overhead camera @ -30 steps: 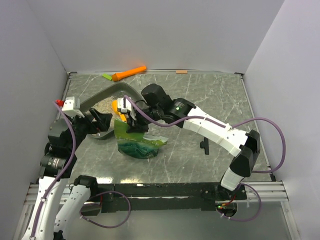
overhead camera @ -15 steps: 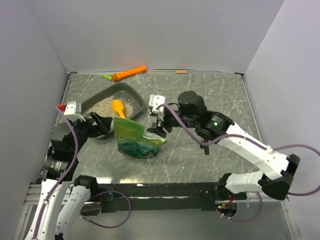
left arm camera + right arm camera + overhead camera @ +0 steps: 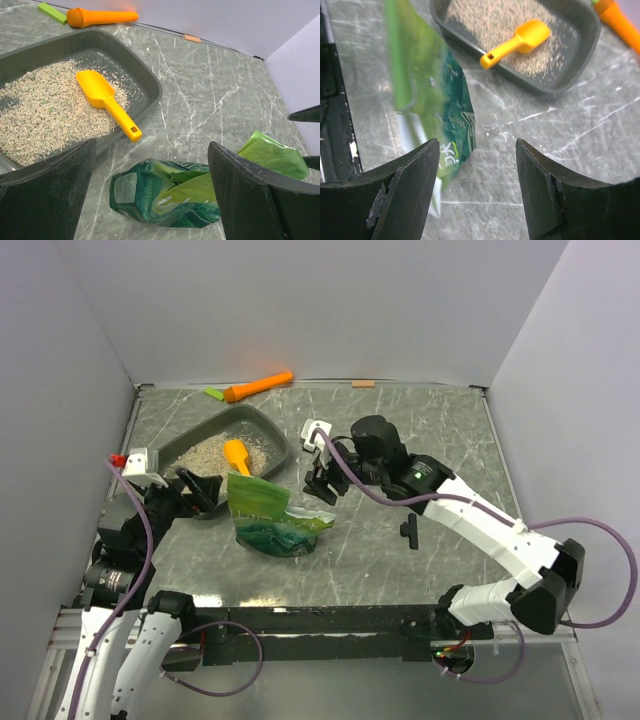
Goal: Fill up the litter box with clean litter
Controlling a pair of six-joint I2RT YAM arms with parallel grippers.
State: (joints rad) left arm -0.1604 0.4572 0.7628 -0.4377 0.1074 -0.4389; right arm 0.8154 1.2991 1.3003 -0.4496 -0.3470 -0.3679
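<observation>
The dark grey litter box (image 3: 266, 427) sits flat at the back left, holding a loose layer of beige litter (image 3: 204, 454) and an orange scoop (image 3: 238, 456). It also shows in the left wrist view (image 3: 148, 79) with litter (image 3: 45, 117), and in the right wrist view (image 3: 547, 86) with litter (image 3: 505, 20). A crumpled green bag (image 3: 272, 522) rests on the table in front of the box. My left gripper (image 3: 200, 490) is open and empty left of the bag (image 3: 170, 192). My right gripper (image 3: 322, 484) is open and empty just right of the bag (image 3: 437, 100).
An orange carrot-shaped tool (image 3: 258, 386) and a green strip (image 3: 213, 393) lie by the back wall. A small black part (image 3: 410, 531) stands on the table right of centre. White walls enclose the table on three sides.
The litter box still lies flat. My right gripper has drawn back to the right, away from the bag's top. My left arm has shifted slightly nearer.
</observation>
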